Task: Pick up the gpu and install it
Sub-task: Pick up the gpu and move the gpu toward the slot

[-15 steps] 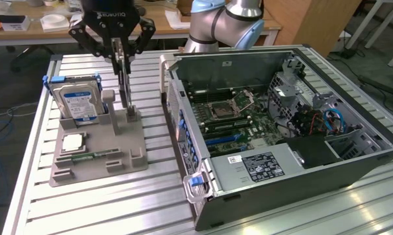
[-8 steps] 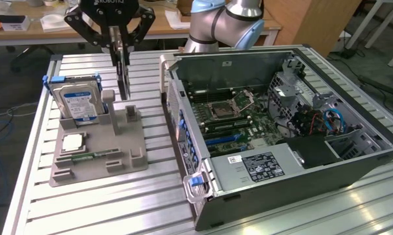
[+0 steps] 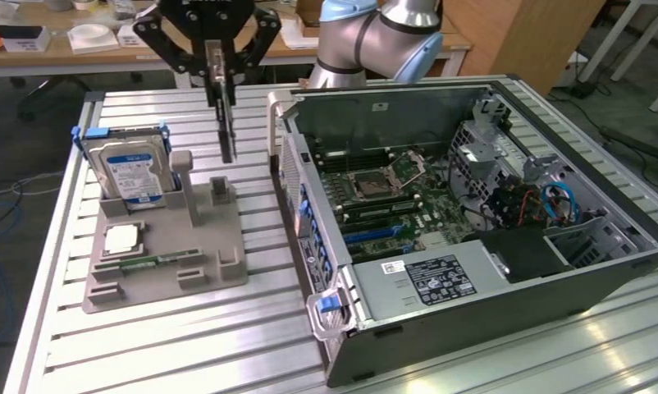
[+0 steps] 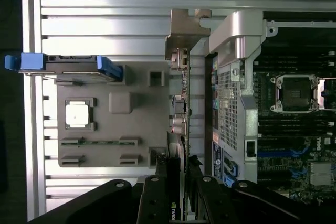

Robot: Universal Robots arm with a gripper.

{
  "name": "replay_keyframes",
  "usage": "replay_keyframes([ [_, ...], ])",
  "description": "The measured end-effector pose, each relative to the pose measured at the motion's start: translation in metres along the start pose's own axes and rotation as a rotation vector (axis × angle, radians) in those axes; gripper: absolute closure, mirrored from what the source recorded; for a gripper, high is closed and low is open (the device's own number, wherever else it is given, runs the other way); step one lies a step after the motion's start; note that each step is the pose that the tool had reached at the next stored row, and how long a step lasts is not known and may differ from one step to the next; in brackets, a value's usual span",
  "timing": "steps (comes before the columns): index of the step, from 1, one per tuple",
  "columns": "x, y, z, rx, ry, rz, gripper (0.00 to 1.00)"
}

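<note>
Your table [image 3: 198,328] of aluminium slats carries everything. The biggest thing on it is the open case [image 3: 472,328], lying on its side on the exterior view's right with the motherboard [image 3: 406,197] facing up and its socket [image 4: 295,93] bare. Behind the case you can see the arm [image 3: 373,33], pale blue and silver.

On the exterior view's left sits the grey tray [image 3: 214,271], near the case but with a strip of bare table between them. The hard drive [image 3: 132,168] stands upright in its blue-edged carrier at the far end of the tray.

The gpu [image 3: 225,123] is in the air. It hangs on edge from your gripper [image 3: 217,61], its long side pointing down, over the side of the tray nearest the case. Its lower end is clear of the tray's upright posts and touches nothing. In the wrist view you look straight down its thin edge, with the silver bracket [image 4: 186,27] at the far end, and the card lines up with the strip between tray and case wall.

Your gripper is clamped on the upper end of the card, the fingers [image 4: 152,198] drawn in narrow against its two faces.

On the flat of the tray lie the smaller parts: the square CPU [image 3: 123,239] in its recess and, just beside it toward the near end, the thin green memory stick [image 3: 148,263] in its slot.
</note>
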State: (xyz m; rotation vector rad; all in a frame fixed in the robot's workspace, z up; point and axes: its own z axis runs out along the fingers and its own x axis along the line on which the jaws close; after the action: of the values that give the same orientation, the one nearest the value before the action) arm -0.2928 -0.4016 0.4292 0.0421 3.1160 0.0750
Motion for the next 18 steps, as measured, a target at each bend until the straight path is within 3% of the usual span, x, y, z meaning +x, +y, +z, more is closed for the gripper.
replay_keyframes([
  [3, -0.012, 0.0003, -0.0003, 0.0001, 0.0025, 0.000, 0.74],
  [7, -0.027, 0.0007, 0.0001, -0.0007, 0.0162, 0.001, 0.74],
  [11, -0.038, 0.0010, 0.0003, -0.0020, 0.0256, -0.003, 0.74],
  [18, -0.051, 0.0014, 0.0006, -0.0057, 0.0336, -0.031, 0.74],
])
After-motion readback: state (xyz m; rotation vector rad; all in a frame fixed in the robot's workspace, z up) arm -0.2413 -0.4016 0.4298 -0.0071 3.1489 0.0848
